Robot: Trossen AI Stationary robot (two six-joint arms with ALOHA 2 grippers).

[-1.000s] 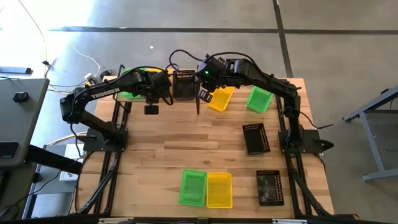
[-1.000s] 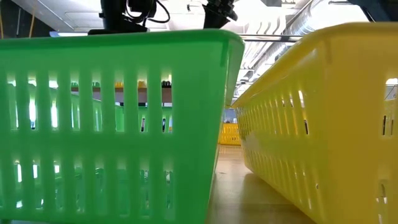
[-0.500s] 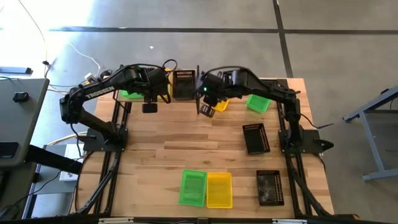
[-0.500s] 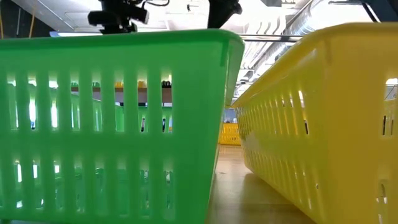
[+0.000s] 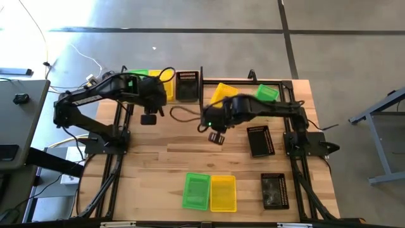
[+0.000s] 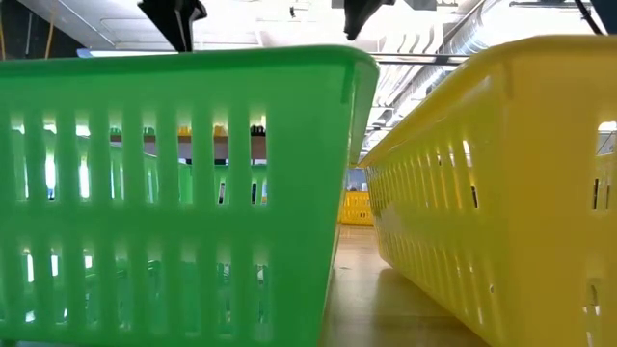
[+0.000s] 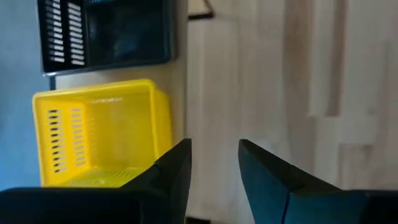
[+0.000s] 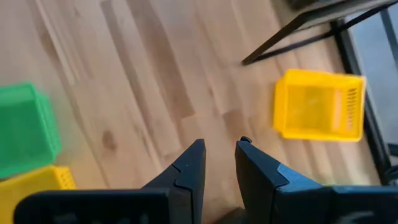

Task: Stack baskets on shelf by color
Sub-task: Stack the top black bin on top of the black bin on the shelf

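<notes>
Nine baskets show in the high view. Along the far edge stand a green basket (image 5: 138, 75), a yellow basket (image 5: 159, 79) and a black basket (image 5: 187, 85), then a second yellow basket (image 5: 221, 91) and a second green basket (image 5: 267, 93). Two black baskets (image 5: 260, 140) (image 5: 274, 190) sit at the right. A green basket (image 5: 196, 191) and a yellow basket (image 5: 223, 193) sit side by side at the near edge. My left gripper (image 5: 149, 118) (image 7: 214, 146) hangs open and empty near the far-left baskets. My right gripper (image 5: 217, 137) (image 8: 221, 144) hangs open and empty over the bare table middle. The shelf's board does not show plainly.
A thin black upright (image 5: 201, 82) stands beside the far black basket. A black bar (image 8: 298, 28) crosses the right wrist view. In the low view the near green basket (image 6: 183, 193) and yellow basket (image 6: 511, 193) block most of the table. Bare wood lies in the middle (image 5: 183, 152).
My right gripper has drawn back from the yellow basket at the far edge toward the table's middle and near side; that basket stays at the far edge. My left arm has pulled slightly toward the left, uncovering the far-left yellow basket.
</notes>
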